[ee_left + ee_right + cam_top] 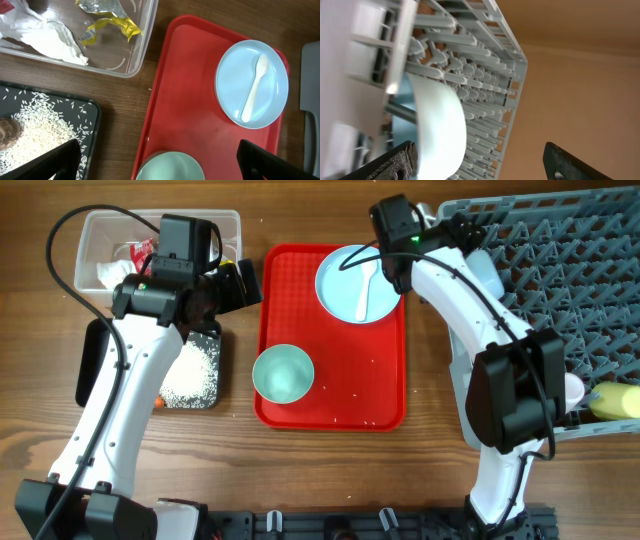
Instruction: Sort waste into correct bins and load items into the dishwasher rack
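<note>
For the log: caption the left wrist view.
Spoon on blue plate on red tray; napkin, wrapper in clear tub; rice in black tray.

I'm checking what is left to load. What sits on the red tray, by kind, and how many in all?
Light blue plate: 1
White spoon: 1
Light green bowl: 1
Total on the red tray: 3
</note>
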Motion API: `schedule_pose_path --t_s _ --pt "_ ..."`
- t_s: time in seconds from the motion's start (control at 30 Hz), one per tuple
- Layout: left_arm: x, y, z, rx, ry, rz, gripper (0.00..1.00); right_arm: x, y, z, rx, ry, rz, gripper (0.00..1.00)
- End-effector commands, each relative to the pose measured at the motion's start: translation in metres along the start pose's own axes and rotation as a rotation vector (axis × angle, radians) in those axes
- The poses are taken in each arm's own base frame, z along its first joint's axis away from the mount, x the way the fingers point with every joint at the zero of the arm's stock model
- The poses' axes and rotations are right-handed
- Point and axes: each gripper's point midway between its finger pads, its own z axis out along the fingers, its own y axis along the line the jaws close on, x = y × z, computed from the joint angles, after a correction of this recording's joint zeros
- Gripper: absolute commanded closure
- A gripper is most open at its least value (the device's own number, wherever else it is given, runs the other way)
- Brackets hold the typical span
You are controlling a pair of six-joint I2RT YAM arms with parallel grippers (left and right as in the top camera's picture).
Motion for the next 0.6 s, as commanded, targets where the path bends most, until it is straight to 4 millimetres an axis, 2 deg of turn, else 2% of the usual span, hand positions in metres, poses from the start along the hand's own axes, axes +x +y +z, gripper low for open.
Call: schedule_pose_path --t_s 0.0,0.03,0.1,0.2,0.23,0.27,0.3,0.33,0.4,0.43,0.47,0.57 --pt "-0.004 0.001 -0.003 -0.005 -0.016 -0.004 0.00 -0.009 0.013 -0.005 -0.024 -0.024 0.038 0.09" --pt "-0.004 0.001 -0.003 -0.005 -0.016 -0.004 0.00 -0.011 0.011 -0.007 -0.022 -0.034 0.062 0.08" --pt "-0.004 0.001 -0.003 -0.005 -0.016 -0.004 0.00 -0.018 -0.007 -0.018 -0.029 -0.082 0.189 0.04" --pt "-0.004 0.001 -0.003 -0.005 -0.016 -0.004 0.00 -0.030 -0.049 -0.054 -0.133 -0.235 0.386 0.00" --pt "-0.004 0.001 -0.003 -0.005 -0.016 -0.004 0.00 -0.033 -0.055 -0.077 -0.253 -0.329 0.423 0.00" --pt "-0.004 0.001 -0.003 -0.005 -0.016 -0.004 0.00 -0.034 -0.049 -0.101 -0.400 -0.413 0.407 0.00" --pt "-0.004 0.001 -0.003 -0.005 -0.016 -0.004 0.00 -0.035 -0.030 -0.140 -0.645 -0.529 0.364 0.00" --pt "-0.004 0.001 -0.003 -0.005 -0.016 -0.004 0.00 -0.034 -0.007 -0.188 -0.941 -0.639 0.323 0.00" --pt "-0.004 0.001 -0.003 -0.005 -0.016 -0.004 0.00 -0.027 0.018 -0.241 -1.296 -0.671 0.311 0.00" --pt "-0.004 0.001 -0.003 -0.005 -0.016 -0.004 0.00 -0.023 0.031 -0.252 -1.418 -0.625 0.324 0.00" --pt "-0.004 0.001 -0.003 -0.005 -0.016 -0.004 0.00 -0.019 0.051 -0.250 -1.501 -0.510 0.373 0.00" --pt "-0.004 0.001 -0.003 -0.005 -0.016 -0.004 0.00 -0.015 0.090 -0.232 -1.569 -0.257 0.501 0.00"
